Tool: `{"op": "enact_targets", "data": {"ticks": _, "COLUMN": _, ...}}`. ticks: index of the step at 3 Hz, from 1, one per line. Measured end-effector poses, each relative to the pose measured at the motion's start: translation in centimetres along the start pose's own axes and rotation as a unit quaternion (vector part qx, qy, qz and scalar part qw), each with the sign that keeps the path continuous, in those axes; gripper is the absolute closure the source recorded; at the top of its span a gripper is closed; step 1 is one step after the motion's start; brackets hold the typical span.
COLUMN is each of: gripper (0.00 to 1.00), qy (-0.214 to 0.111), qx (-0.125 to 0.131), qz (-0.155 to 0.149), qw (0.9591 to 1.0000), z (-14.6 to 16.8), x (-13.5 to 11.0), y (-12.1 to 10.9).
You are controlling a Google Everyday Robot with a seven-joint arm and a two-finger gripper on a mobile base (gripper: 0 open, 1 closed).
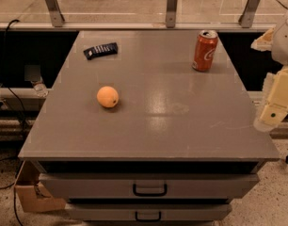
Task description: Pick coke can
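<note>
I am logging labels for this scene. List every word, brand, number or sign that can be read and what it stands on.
No text can be quoted in full.
coke can: white script on its red side, not legible.
black flat object: a row of pale marks, not legible.
orange fruit, table: no text.
gripper, at the table's right edge: no text.

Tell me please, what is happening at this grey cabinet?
A robot is holding still and not touching the coke can, which stands upright at the far right of the cabinet top. The gripper hangs beside the right edge, apart from the can. An orange and a flat black object lie further left.
</note>
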State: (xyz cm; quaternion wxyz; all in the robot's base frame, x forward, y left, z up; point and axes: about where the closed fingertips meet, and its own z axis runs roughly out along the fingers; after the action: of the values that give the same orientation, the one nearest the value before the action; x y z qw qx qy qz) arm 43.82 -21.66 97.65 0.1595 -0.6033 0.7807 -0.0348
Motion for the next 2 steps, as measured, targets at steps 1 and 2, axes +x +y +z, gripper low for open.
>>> {"op": "enact_targets", "data": {"ticks": 1, "gripper": 0.00, "qy": 0.000, "qx": 0.000, "qz": 0.000, "qw": 1.0000, "z": 0.0, "x": 0.0, "y": 0.0}}
{"op": "enact_targets", "data": {"ticks": 2, "gripper": 0.00, "qy": -0.033, "qx": 0.005, "qz": 0.019, "qw": 0.9993, "z": 0.7, "x": 0.3, "y": -1.3}}
